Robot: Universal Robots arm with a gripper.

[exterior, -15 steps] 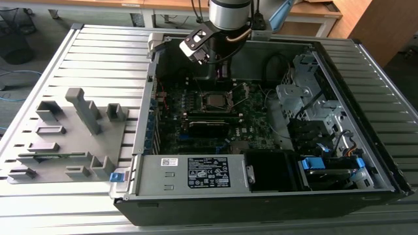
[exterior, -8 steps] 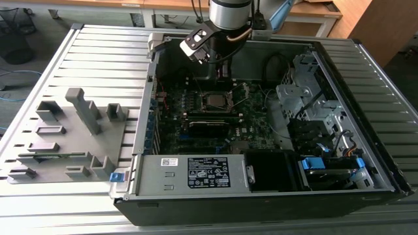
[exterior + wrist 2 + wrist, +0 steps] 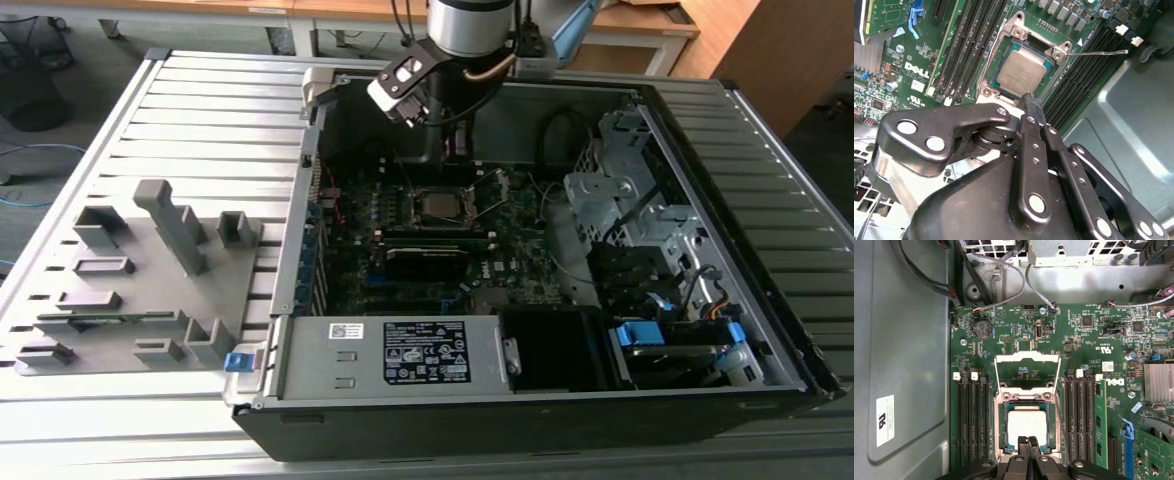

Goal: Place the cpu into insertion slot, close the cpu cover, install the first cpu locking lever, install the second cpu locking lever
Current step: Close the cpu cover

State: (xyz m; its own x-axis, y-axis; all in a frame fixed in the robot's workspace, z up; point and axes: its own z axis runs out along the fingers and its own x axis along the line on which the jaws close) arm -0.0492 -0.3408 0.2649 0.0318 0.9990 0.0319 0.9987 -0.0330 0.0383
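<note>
Hanging straight down from the top of the exterior view into an open black computer case: a silver-and-black robot arm, wrist pointing at the board. At its end, a black metal two-finger gripper, slim fingers pressed together with nothing between them, tips poised over one edge of the small square cpu; contact not discernible. From the exterior view's left: a matt grey moulded fixture tray of upright blocks on a ribbed pale metal table; then a white-labelled silver power supply box; then the green circuit board. Dull silver-grey chip seated flat inside the square black insertion slot, flanked by long narrow black memory slots. Thin silvery cpu cover, a windowed frame, swung open off the slot. In the second wrist view, a thin bright wire lever sticking out free beside the slot.
</note>
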